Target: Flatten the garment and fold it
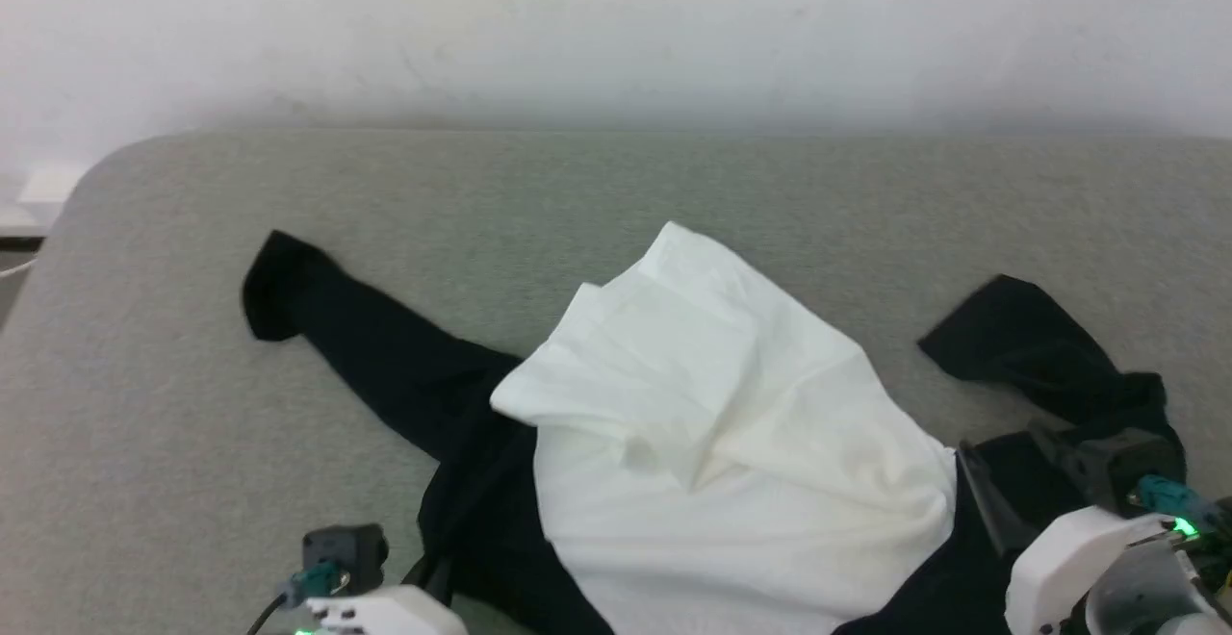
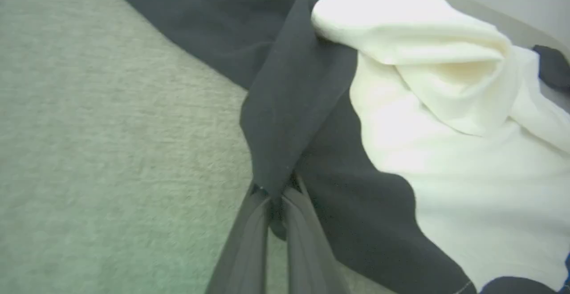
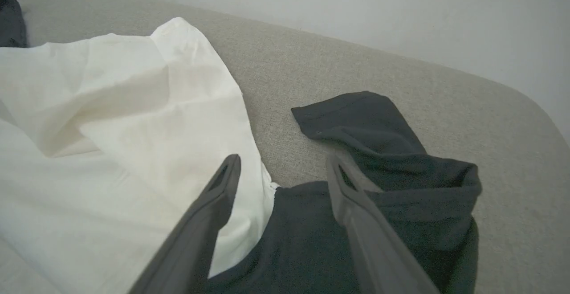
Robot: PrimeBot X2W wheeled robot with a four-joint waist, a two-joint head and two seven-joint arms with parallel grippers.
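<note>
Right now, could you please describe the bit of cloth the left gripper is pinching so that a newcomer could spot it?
On the grey-green padded surface lies the garment, white body crumpled in the middle, a black sleeve out to each side. Follow the left sleeve in towards the body: there the left gripper pinches a black fold, tented up while the cloth around it lies flatter.
</note>
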